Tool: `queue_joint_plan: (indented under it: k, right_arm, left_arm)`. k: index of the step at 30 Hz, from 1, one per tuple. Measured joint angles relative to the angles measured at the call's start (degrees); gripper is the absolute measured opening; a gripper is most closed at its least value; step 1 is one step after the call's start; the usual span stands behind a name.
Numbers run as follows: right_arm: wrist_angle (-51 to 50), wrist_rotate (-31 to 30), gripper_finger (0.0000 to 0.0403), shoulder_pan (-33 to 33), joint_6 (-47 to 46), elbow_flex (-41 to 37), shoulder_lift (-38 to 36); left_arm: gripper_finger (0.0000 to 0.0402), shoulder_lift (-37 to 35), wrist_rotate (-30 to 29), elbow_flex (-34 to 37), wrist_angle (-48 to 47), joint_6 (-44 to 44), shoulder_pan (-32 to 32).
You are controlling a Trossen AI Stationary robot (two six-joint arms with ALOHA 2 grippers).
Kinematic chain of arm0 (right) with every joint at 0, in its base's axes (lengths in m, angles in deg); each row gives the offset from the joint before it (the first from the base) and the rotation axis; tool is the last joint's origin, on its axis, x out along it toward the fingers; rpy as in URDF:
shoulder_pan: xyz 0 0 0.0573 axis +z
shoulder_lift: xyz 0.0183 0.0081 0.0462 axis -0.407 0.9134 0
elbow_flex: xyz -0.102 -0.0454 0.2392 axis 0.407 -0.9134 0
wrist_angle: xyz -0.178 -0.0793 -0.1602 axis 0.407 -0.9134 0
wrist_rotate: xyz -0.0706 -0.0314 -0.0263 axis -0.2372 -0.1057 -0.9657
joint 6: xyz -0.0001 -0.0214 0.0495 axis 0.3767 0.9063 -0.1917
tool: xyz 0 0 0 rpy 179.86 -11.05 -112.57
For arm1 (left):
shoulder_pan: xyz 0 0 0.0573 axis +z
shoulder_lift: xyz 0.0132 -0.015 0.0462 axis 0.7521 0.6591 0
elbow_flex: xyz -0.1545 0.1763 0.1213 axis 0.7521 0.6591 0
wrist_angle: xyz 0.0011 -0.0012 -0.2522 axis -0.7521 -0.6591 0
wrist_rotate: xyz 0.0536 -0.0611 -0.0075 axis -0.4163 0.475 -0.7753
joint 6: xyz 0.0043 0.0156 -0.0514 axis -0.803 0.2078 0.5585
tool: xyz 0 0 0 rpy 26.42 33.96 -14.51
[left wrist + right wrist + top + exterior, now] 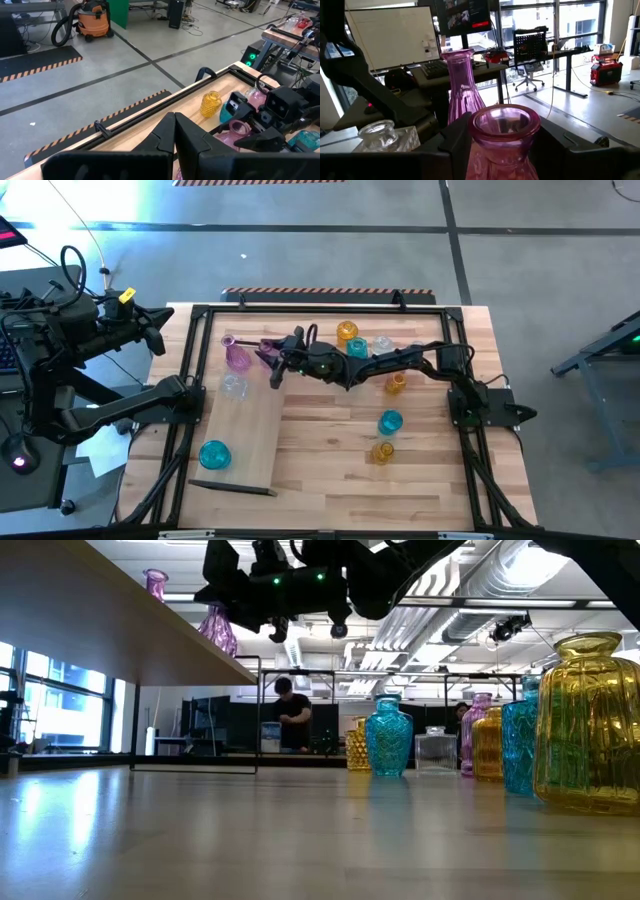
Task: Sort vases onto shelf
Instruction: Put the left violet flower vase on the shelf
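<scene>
Seen from above, the right arm reaches across the table toward the upper left of centre, its right gripper (272,358) closed around a pink vase (266,352) at the upper right corner of the shelf (245,442), the pale board running down the left part of the table. A tall pink vase (237,356) and a clear vase (233,386) already stand on the board's upper end, just beside the carried one, and a teal vase (214,454) sits near its lower end; amber and teal vases wait right of centre. The left gripper (157,338) is parked off the table at upper left, its fingers apparently together. In the table-level view the shelf shows as a raised slab at upper left, with the gripper and its pink load hanging at top centre close to the tall pink vase (217,630); a person stands far behind. The left wrist view shows the right arm working at lower right beside an amber vase (210,103). The right wrist view shows the held vase's wide mouth (504,125) between the fingers, the tall pink vase (461,85) directly behind and the clear vase (385,137) at lower left. The risk, as judged here: with so little room, the carried glass could knock a neighbour over, or topple if released off-level.
</scene>
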Motion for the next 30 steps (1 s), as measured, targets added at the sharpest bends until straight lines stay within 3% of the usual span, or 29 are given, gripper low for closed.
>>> queue_joint_plan:
  k: [20, 30]
  right_arm:
    - [-9.5, 1.7, 0.0158, 0.8, -3.1, 1.8, -0.2]
    - [-10.0, 7.3, 0.0175, -0.5, -7.5, 1.8, -0.2]
  left_arm:
    - [0.0000, 0.0, 0.0, 0.0, 0.0, 0.0, 0.0]
    - [0.0000, 0.0, 0.0, 0.0, 0.0, 0.0, 0.0]
